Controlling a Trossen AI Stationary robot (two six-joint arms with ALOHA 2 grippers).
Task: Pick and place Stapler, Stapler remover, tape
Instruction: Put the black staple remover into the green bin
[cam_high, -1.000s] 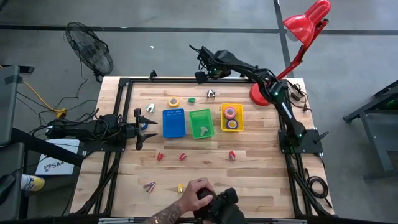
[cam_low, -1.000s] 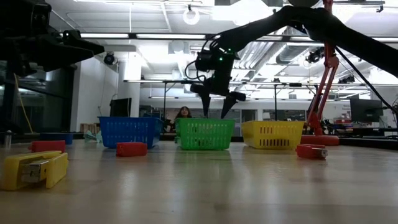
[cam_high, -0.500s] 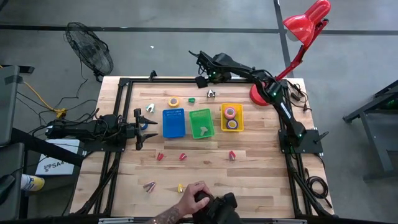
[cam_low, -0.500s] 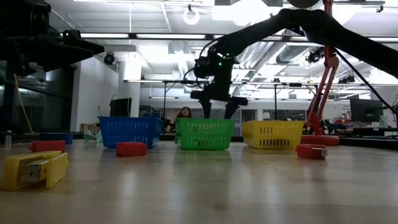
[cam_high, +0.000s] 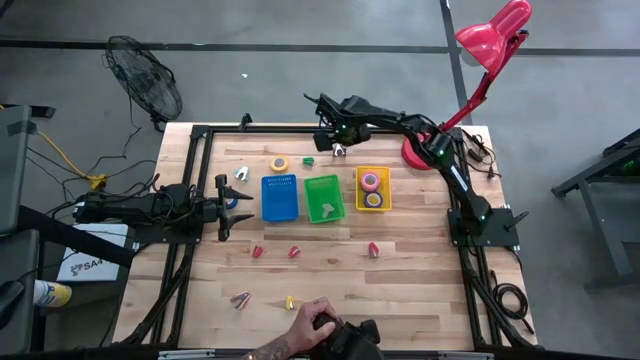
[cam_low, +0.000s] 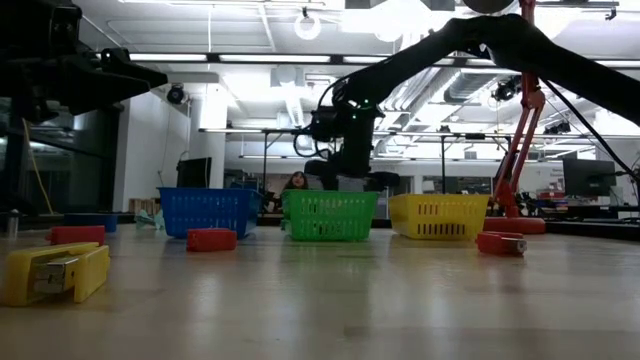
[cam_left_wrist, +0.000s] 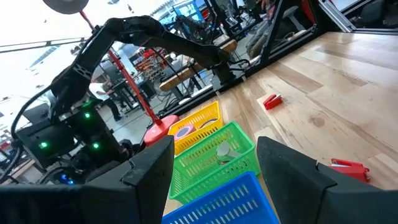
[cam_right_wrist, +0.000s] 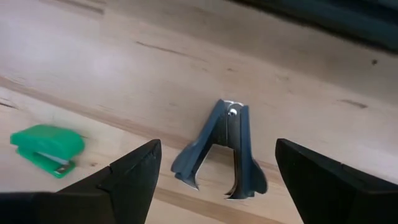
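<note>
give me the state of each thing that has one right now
right gripper: open, above the staple remover
staple remover: lying on the table, ungripped
green stapler: on the table, closed
left gripper: open, empty
yellow bin: holds two tape rolls
blue bin: looks empty

Counted: three bins, blue (cam_high: 279, 197), green (cam_high: 324, 197), yellow (cam_high: 373, 189); two tape rolls (cam_high: 372, 190) in yellow bin; three red staplers (cam_high: 293, 251) on table (cam_high: 420, 270).

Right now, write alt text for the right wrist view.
A dark staple remover lies on the wooden table, centred between the right tool's two open fingers. A small green stapler lies off to one side.
</note>
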